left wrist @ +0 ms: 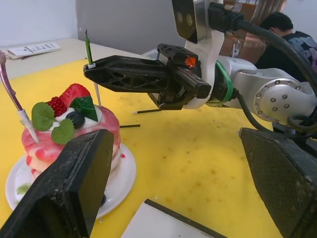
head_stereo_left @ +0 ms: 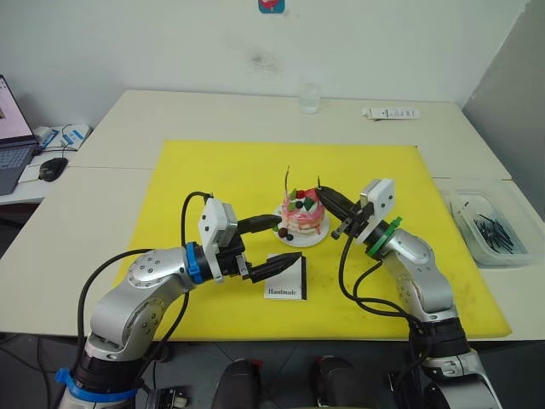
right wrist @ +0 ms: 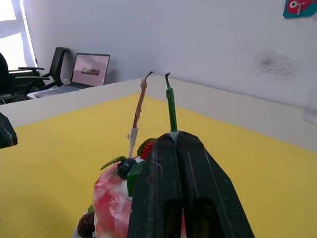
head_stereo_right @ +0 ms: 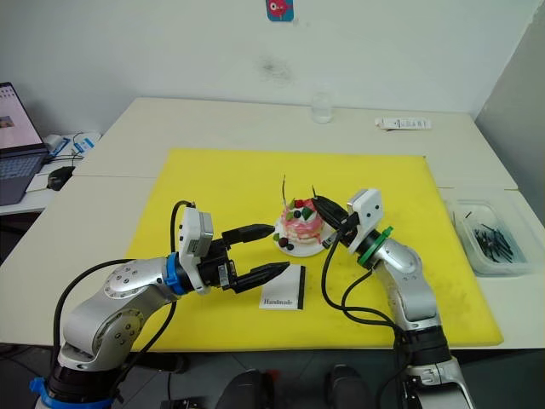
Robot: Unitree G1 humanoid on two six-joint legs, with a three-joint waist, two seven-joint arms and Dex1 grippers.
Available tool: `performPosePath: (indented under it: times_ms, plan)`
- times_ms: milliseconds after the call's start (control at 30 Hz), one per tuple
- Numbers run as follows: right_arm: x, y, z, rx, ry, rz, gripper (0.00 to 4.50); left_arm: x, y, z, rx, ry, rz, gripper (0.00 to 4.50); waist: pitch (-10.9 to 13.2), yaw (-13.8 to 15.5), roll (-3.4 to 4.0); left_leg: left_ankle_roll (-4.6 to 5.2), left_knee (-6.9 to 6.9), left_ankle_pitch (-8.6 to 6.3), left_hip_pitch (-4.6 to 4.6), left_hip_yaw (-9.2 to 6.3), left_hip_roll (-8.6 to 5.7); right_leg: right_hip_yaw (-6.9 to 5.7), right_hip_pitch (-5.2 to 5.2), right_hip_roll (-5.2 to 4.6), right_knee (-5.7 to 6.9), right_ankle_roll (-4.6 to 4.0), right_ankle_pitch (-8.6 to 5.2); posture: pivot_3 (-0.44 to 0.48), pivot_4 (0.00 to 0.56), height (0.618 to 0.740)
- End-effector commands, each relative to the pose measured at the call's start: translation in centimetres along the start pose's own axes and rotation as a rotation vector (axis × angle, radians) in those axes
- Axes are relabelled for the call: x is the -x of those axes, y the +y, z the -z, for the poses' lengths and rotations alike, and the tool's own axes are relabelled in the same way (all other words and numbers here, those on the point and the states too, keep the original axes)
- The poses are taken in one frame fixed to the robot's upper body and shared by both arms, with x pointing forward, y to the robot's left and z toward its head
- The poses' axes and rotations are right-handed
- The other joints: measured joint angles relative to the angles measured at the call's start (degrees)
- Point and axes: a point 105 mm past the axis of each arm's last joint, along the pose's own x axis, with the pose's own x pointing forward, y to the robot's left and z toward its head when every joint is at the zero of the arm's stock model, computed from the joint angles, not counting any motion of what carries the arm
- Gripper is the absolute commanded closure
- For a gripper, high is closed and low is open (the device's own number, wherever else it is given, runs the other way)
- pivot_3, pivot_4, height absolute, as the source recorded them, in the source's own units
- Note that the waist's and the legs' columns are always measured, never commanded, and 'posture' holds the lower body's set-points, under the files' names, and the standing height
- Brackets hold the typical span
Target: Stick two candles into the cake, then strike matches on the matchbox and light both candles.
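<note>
While the matchbox (head_stereo_left: 285, 279) lies flat on the yellow mat (head_stereo_left: 213, 170) at lower centre of the left eye view, the left gripper (head_stereo_left: 285, 243) hangs over its far left corner with its two fingers spread wide, nothing between them. One finger (head_stereo_left: 279, 265) points across the box's edge; the other reaches toward the plate (head_stereo_left: 308, 240).

Just beyond the box, at centre frame, the cake (head_stereo_left: 303, 215) sits on that small white plate. Two candles stand in it. The pink candle (right wrist: 138, 111) rises upright on the cake's left side, free of either gripper. The green candle (right wrist: 171, 106) stands on the right side, and the right gripper (head_stereo_left: 328, 198) is closed on its lower part, fingers pressed together with the stick rising out from between them. Both wicks look dark; no flame shows.

In the left wrist view, two matches (left wrist: 136, 119) lie on the mat beyond the cake, under the right gripper.

Farther right, a clear tray (head_stereo_left: 490, 228) holding dark sticks rests on the table (head_stereo_left: 119, 128). At the far edge stand a glass (head_stereo_left: 309, 99) and a white tube (head_stereo_left: 390, 112). At the upper left are a mouse (head_stereo_left: 53, 168) and a laptop (head_stereo_left: 13, 141).
</note>
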Motion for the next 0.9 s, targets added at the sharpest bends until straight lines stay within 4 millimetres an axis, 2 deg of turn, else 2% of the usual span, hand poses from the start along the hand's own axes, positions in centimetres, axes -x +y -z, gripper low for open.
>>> performPosePath:
  times_ms: [33,233,567,900]
  plan:
    - [0.2,-0.2,-0.5,-0.005,-0.035,0.017,4.48,0.1,-0.3,-1.2,-0.047,-0.023,0.019,0.0,0.0,0.0,0.0,0.0,0.0,0.0,0.0,0.0,0.0,0.0,0.0,0.0,0.0,0.0,0.0,0.0,0.15,0.727]
    - [0.5,-0.5,0.2,-0.006,-0.021,0.046,4.48,0.1,-0.3,-1.2,-0.054,-0.018,0.024,0.0,0.0,-0.01,0.0,0.0,0.0,0.0,0.0,0.0,0.0,0.0,0.0,-0.01,-0.01,0.0,0.0,0.0,0.15,0.727]
    - [0.9,-0.7,-0.3,0.001,-0.061,0.095,4.48,0.0,-0.3,-1.1,-0.056,-0.013,0.03,0.0,0.0,-0.03,0.01,0.0,-0.01,0.0,-0.01,0.01,0.0,0.01,0.0,-0.01,-0.02,0.0,0.0,0.0,0.15,0.727]
    - [1.2,-0.3,1.5,-0.026,-0.017,0.111,4.48,-0.2,-0.4,-1.1,-0.055,-0.014,0.039,0.0,0.01,-0.06,0.01,0.0,-0.01,0.0,0.0,0.0,-0.01,0.01,-0.01,-0.02,-0.02,-0.01,-0.01,0.0,0.15,0.727]
